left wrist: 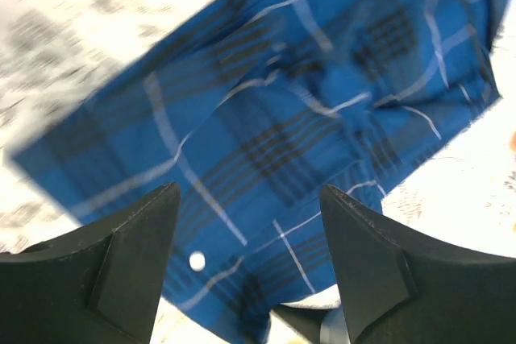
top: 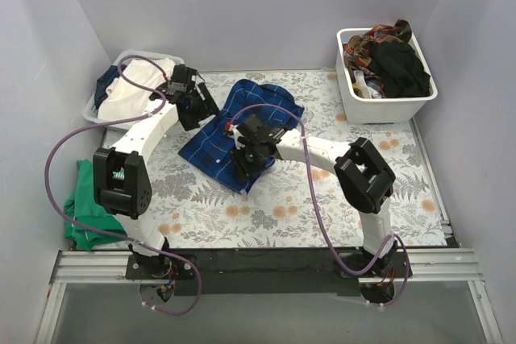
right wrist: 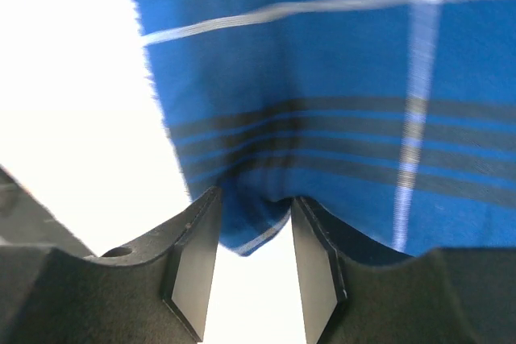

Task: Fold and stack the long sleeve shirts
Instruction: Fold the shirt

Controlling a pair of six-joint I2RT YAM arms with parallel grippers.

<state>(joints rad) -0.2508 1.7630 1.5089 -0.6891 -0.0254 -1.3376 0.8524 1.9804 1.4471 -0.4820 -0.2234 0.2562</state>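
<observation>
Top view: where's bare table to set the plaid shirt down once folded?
Free: the near strip of table cloth between the two arm bases, and the patch between the right arm and white bin. Crowded: centre, under the plaid shirt and left arm; left edge, with green cloth and basket.

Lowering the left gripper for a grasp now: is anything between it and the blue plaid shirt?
Nothing visible. The left gripper hangs open directly over the plaid shirt, with only cloth showing between its fingers. The right gripper is opening at a shirt edge nearby.
</observation>
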